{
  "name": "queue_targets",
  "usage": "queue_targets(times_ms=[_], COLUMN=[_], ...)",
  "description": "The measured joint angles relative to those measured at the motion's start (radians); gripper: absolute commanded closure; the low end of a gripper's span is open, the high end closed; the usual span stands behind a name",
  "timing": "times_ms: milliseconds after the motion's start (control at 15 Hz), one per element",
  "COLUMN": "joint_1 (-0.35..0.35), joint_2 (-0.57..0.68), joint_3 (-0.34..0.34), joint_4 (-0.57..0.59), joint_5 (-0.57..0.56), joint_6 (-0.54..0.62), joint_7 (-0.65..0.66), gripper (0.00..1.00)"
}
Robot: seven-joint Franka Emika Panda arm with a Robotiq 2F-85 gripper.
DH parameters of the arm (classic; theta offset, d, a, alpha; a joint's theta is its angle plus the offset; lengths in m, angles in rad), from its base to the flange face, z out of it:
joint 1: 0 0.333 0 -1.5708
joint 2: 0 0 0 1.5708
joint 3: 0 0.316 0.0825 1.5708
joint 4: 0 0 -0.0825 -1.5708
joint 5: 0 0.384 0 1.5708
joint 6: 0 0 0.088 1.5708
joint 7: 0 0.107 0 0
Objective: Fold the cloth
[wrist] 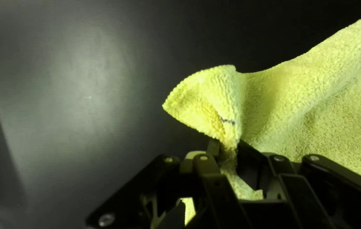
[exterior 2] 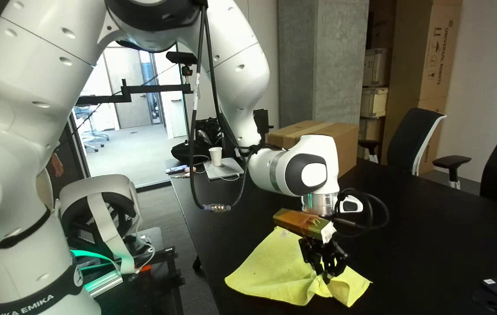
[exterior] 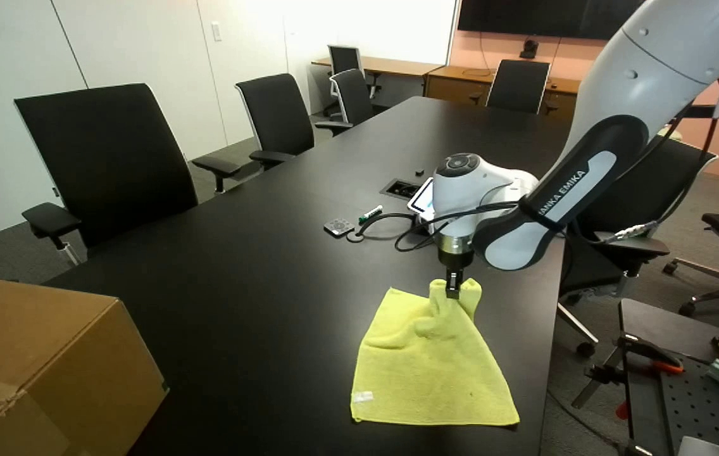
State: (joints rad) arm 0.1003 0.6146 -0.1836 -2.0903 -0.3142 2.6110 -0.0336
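A yellow cloth (exterior: 432, 373) lies mostly flat on the dark table, with its far edge bunched up; it also shows in an exterior view (exterior 2: 270, 271). My gripper (exterior: 453, 291) points down at that edge, and it also shows in an exterior view (exterior 2: 328, 276). In the wrist view my gripper (wrist: 226, 151) has a pinched fold of the cloth (wrist: 320, 105) between its fingertips. A folded flap of cloth stands up beyond the fingertips. The near part of the cloth lies spread out, with a small white tag at one corner.
The dark table (exterior: 258, 304) bears a cardboard box (exterior: 62, 373), a green marker (exterior: 370, 214), a small square device (exterior: 338, 227) and a tablet (exterior: 421, 197). A laptop with a white cup (exterior 2: 215, 156) stands at the far end in an exterior view. Black chairs line the table.
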Motion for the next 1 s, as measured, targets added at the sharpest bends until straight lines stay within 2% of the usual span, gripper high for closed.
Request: queue_targets(times_ms=[200, 400, 667, 1000], joint_1=[0.032, 0.087, 0.189, 0.296], joint_2=[0.047, 0.110, 0.189, 0.254], joint_3=[0.000, -0.025, -0.084, -0.126], joint_4=[0.089, 0.193, 0.318, 0.430], joint_5=[0.000, -0.039, -0.165, -0.340], joint_6=[-0.110, -0.210, -0.293, -0.410], joint_7=[0.085, 0.240, 0.437, 0.614], gripper=[0.93, 0.93, 0.93, 0.92])
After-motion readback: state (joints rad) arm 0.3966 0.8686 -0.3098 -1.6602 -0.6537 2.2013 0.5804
